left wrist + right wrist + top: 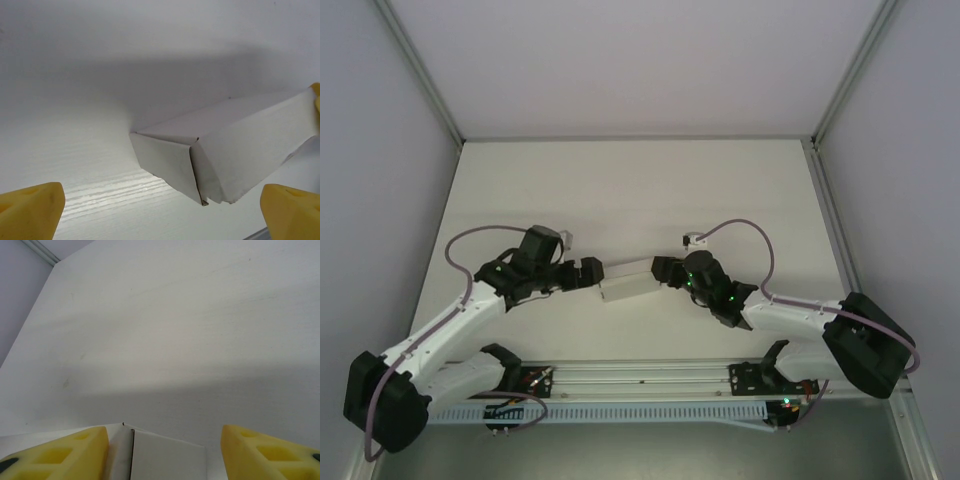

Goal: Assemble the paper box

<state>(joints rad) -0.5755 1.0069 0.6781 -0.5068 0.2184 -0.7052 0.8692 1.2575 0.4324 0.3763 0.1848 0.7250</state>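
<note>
The paper box [630, 283] is a small pale rectangular box lying on the white table between both grippers. My left gripper [592, 272] is at its left end and my right gripper [663, 270] at its right end. In the left wrist view the box [235, 145] lies just ahead with its end flaps folded over, and the left gripper [162, 215] is open wide, its yellow fingertips [31, 210] clear of the box. In the right wrist view the box's end [167, 460] sits between the open right gripper [165, 452]; the left finger [55, 455] is against a side flap, while the other finger stands apart.
The white table [640, 190] is walled on the left, back and right. A metal rail [640, 378] with both arm bases runs along the near edge. A yellow finger of the right gripper [316, 95] shows at the box's far end.
</note>
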